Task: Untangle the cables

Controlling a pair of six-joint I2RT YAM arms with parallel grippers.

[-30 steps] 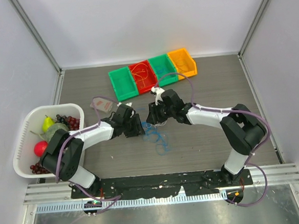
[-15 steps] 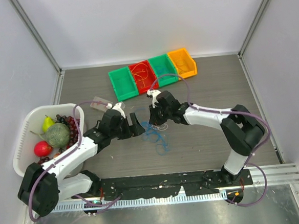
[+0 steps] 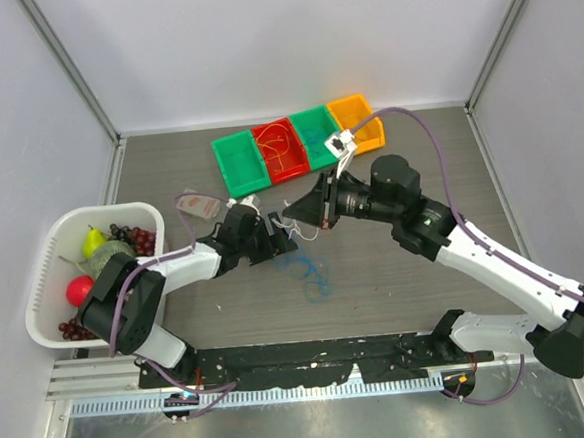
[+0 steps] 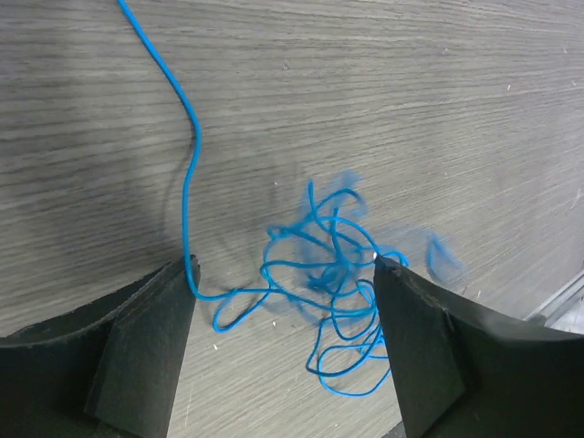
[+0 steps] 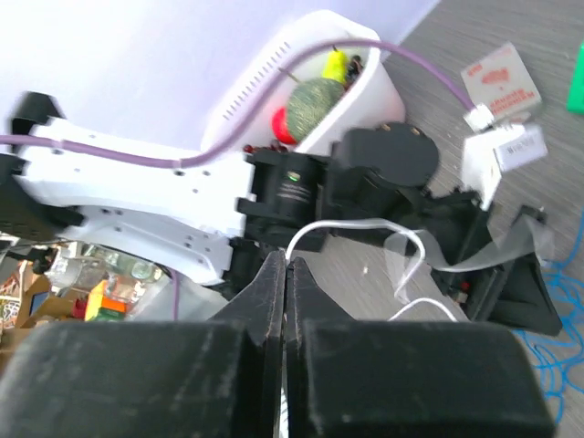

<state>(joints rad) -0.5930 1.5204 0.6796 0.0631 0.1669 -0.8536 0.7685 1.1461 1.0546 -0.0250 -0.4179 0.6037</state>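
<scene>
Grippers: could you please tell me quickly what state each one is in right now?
Left gripper: open, straddling the blue cable tangle, not gripping it.
Right gripper: shut on the white cable.

A robotics lab test cell. White panel walls (image 3: 289, 39) held by bare aluminium posts (image 3: 69, 69) box in a wood-grain desk (image 3: 419, 170). 2 robot arms, the left arm (image 3: 175, 270) and the right arm (image 3: 496, 262), are bolted to a black rail (image 3: 322, 355) at its near edge. A row of 4 coloured plastic bins (image 3: 238, 165) and a white basket (image 3: 45, 266) of fruit (image 3: 79, 290) stand on the desk.
</scene>
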